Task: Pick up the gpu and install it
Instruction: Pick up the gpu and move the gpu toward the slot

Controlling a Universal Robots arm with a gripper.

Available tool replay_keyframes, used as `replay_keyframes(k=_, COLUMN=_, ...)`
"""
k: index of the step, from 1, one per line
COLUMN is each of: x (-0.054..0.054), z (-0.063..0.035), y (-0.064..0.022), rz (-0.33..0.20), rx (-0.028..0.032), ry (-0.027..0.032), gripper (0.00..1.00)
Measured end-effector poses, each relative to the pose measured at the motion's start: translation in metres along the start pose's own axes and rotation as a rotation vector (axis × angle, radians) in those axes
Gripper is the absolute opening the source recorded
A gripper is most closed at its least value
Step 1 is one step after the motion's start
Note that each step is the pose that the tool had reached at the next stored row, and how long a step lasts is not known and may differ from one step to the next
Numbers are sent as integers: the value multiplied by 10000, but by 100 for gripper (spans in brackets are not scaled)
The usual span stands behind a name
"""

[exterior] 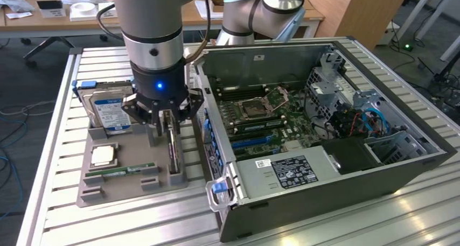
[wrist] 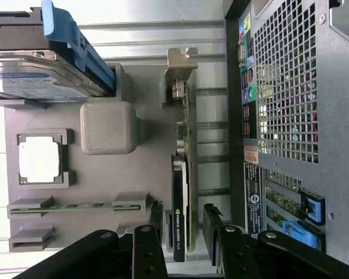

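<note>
Between the spread fingers [wrist: 212, 216] of the hand [wrist: 184, 216], the gpu [wrist: 179, 186] stands on edge.

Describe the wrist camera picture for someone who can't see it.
An open gripper straddles the gpu, which stands on edge in a grey holder tray. The tray also holds a hard drive, a processor chip and a memory stick; a computer case sits beside it.
</note>
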State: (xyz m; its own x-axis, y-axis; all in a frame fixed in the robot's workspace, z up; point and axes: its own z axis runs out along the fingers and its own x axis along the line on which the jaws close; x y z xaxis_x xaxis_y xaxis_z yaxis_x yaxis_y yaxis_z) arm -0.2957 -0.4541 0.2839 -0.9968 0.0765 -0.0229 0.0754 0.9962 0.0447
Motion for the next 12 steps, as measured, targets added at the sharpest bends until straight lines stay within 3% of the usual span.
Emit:
replay_keyframes(k=5, x=1, z=45, y=-2, rz=0, rx=-4, ry=-2, gripper=42)
replay_keyframes(k=8, x=3, z=142, y=-6, rz=0, rx=-3, ry=-1, gripper=42)
replay_keyframes(k=12, x=-3, z=156, y=-7, rz=-1, rx=-4, ry=-1, gripper=42)
